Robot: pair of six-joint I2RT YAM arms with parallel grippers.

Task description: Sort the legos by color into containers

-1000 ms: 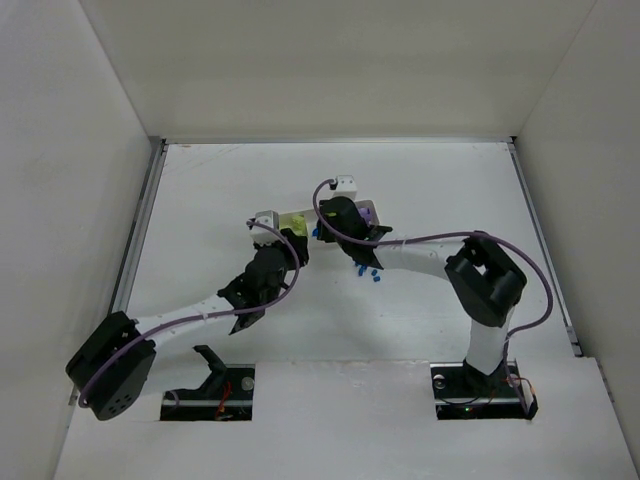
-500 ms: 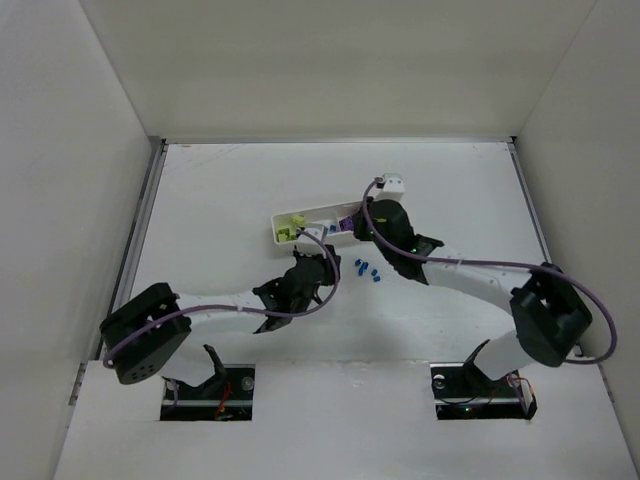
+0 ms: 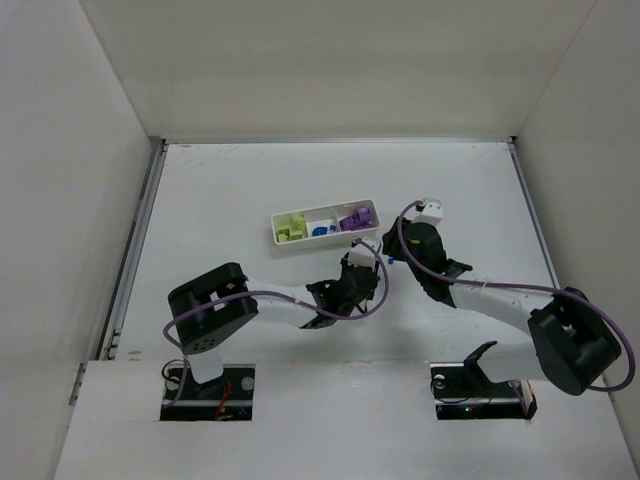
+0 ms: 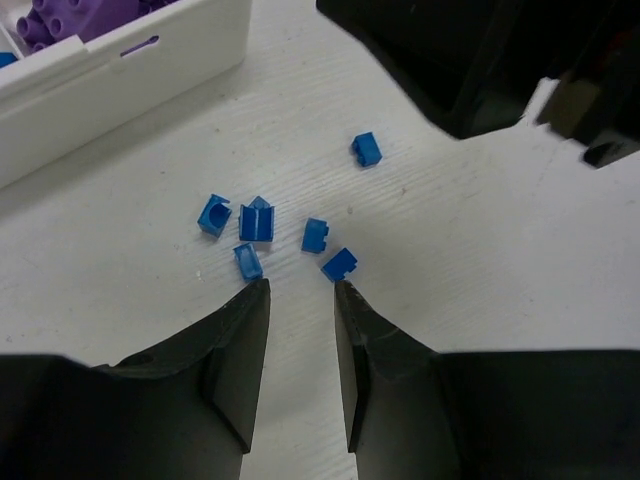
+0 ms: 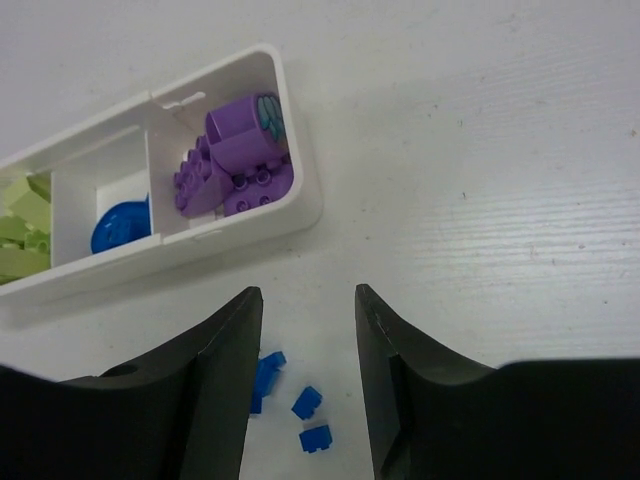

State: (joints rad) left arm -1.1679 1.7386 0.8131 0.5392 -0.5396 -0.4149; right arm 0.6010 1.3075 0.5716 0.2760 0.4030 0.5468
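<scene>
Hanging just above the surface (image 4: 450, 250), the left hand (image 4: 300, 290) has its two fingers slightly apart and holds nothing. Six loose blue bricks (image 4: 257, 220) lie right in front of its tips. A second ago this hand was over the left end of the tray (image 5: 300, 170). It has since swung rightward and toward the near edge, and its arm now lies low across the near side of the surface. The right hand (image 5: 305, 300), also parted and empty, has pulled back off the tray's right end. It now faces the same cluster from the other side, with three of the bricks showing between its fingers. The tray is thus uncovered and both hands have left it. I judge the blue cluster to be the next job, since lime and purple look sorted and blue mostly does not.

The bricks are tiny, hard, glossy plastic, boxy in shape, and one shows a round hollow. They sit close together, some nearly touching, which may make singling one out fiddly. The tray stands near the middle of the surface, a little toward the far edge. It is smooth moulded white plastic with rounded corners and thin walls. Lime bricks (image 5: 20, 230) fill its left compartment, a round blue piece (image 5: 120, 228) and a smaller one sit in the middle, and a heap of studded purple bricks (image 5: 235, 160) fills the right. The surface is matt white with a fine streaked grain.
</scene>
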